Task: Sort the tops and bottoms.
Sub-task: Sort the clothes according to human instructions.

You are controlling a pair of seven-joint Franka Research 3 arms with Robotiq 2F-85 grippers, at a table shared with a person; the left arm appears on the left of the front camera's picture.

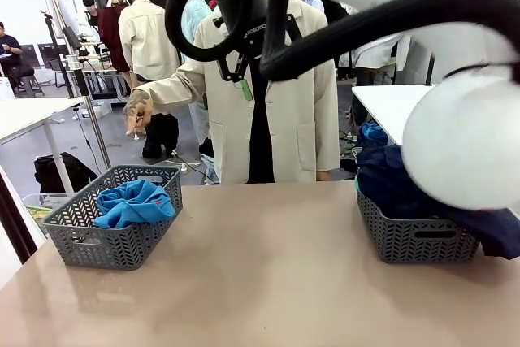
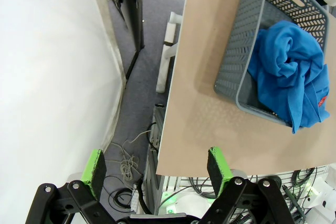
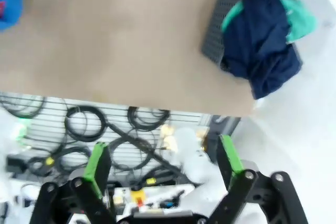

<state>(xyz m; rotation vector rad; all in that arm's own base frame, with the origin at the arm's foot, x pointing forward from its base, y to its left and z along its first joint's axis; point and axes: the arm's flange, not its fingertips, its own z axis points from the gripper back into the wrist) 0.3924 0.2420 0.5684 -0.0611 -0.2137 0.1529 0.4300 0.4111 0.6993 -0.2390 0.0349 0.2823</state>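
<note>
Honestly looks sorted: blue top (image 1: 134, 202) in left bin (image 1: 81, 241), navy piece (image 3: 260, 45) over green (image 3: 299, 14) in right bin (image 1: 414, 241). Both grippers (image 2: 157, 169) (image 3: 163, 161) wide open, empty. Just retreat high, avoid snagging that navy overhang.

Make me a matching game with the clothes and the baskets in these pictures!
Things:
1. bright blue garment
2. dark navy garment
3. emerald green garment
4. person's hand

Places:
A. peeking out under the navy cloth
B. draped over the right basket's edge
C. raised beyond the table's far side
D. bunched in the left basket

Pairs: 1-D, 2-B, 3-A, 4-C
</note>
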